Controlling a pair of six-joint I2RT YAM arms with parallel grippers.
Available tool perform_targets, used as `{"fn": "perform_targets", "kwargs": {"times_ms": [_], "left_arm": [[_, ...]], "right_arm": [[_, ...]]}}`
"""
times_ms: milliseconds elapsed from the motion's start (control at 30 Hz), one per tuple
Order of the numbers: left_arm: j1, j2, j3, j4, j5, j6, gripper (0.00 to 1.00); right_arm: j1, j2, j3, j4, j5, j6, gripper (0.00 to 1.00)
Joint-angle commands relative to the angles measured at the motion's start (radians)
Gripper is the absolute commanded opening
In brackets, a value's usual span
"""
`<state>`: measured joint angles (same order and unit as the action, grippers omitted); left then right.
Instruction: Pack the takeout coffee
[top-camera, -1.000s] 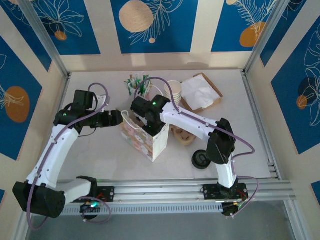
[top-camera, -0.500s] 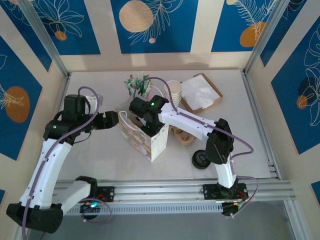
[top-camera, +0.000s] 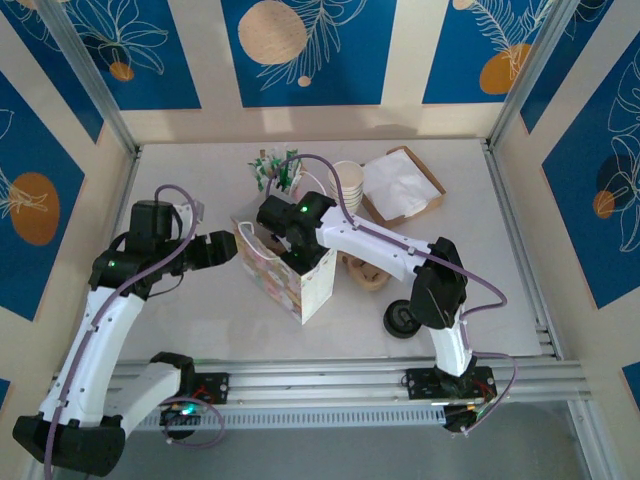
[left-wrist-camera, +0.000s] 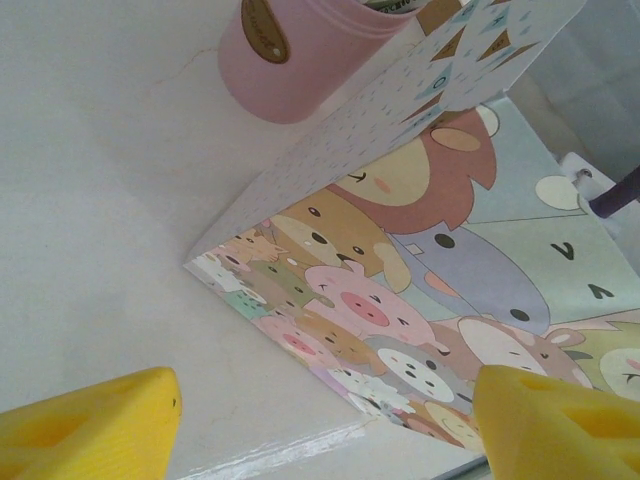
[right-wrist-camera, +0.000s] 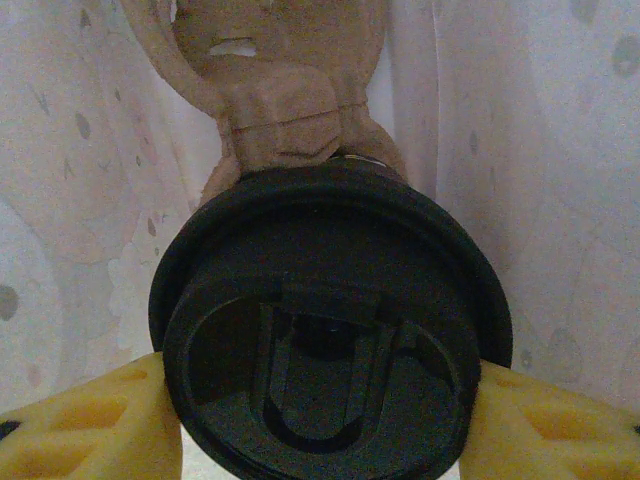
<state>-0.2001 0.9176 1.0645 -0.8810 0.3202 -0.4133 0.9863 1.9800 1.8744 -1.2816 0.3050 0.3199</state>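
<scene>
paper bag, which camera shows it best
Top external: the paper bag shows in full shape, upright and open. Left wrist gives its cartoon-printed side close up; right wrist, its pale inner walls around the lidded cup.

A white bench (top-camera: 200, 320) sits inside cream walls (top-camera: 403, 60) set with blue panels (top-camera: 340, 85) bearing white leaf outlines and orange discs. Silver posts (top-camera: 85, 75) rise at the back corners. A ribbed metal rail (top-camera: 330, 378) lines the near edge.

So the takeout coffee (right-wrist-camera: 325, 340) is sitting down inside the bag (right-wrist-camera: 560, 150), upright, round black lid with its sip flap facing up, the bag's pale walls close around it.
</scene>
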Motion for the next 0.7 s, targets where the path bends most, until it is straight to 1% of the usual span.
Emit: {"fn": "perform_targets", "kwargs": {"times_ms": [0, 267, 400, 667], "left_arm": [[-0.009, -0.015, -0.011, -0.015, 0.004, -0.010, 0.77], [-0.009, -0.016, -0.018, -0.008, -0.002, -0.015, 0.77], [-0.009, -0.010, -0.030, 0.005, -0.001, -0.020, 0.77], [-0.009, -0.022, -0.116, 0.034, -0.011, -0.054, 0.74]], "right_arm": [[0.009, 0.068, -0.020, -0.022, -0.035, 0.024, 0.55], [0.011, 0.066, -0.011, -0.035, -0.032, 0.024, 0.51], [0.010, 0.053, -0.010, -0.036, -0.044, 0.025, 0.51], [0.002, 0.046, 0.012, -0.045, -0.070, 0.033, 0.50]]}}
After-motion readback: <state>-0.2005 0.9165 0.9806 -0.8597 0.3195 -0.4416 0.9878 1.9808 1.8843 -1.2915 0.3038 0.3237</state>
